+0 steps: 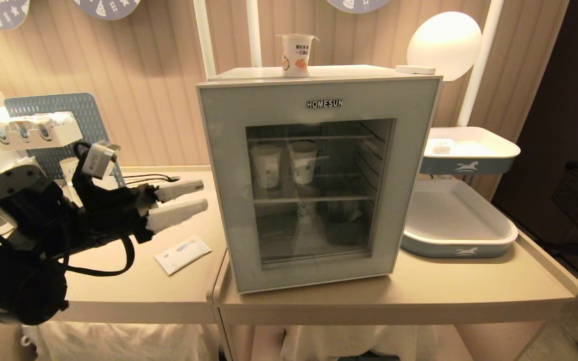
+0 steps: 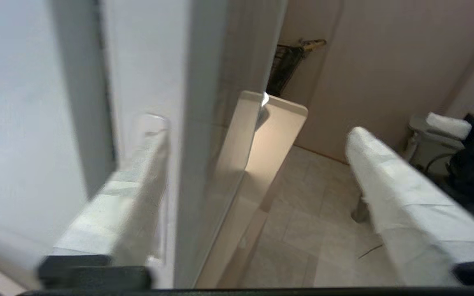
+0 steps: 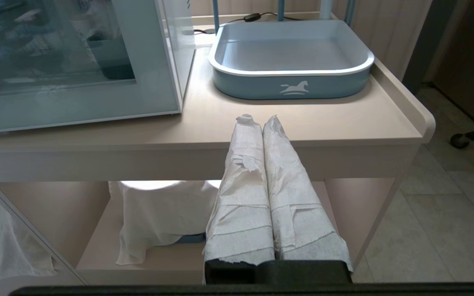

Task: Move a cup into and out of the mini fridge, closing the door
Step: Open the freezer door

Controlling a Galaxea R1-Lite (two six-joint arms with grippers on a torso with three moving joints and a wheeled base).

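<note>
Cup (image 1: 296, 54), white with an orange fruit picture, stands upright on the flat top of the mini fridge (image 1: 319, 183), near the middle of the roof and close to its front edge. It is well apart from both sets of fingers: nothing touches it. The door (image 1: 314, 108) lies flat against the fridge body, its "HOMESUN" label above the dark glass window, and through the glass two taller paper cups (image 1: 284, 165) show on the upper wire shelf.

The left gripper (image 1: 188, 199) hangs over the left surface (image 1: 118, 281), level and pointing toward the fridge's left side, far lower than the cup and off to its left. Its white-wrapped fingers (image 1: 176, 213) stand apart with nothing between them; their tips are just short of the fridge's left front corner. In the left wrist view one finger sits against or just beside the white side wall at the door's edge, though contact cannot be told, and the other is out in open air.

The right gripper (image 3: 257, 121) is parked low in front of the right surface (image 3: 323, 123), its wrapped fingers pressed together and empty, near a blue tray (image 3: 290, 80) with a horse mark. A small white packet (image 1: 182, 254) lies flat on the left surface below the left fingers
</note>
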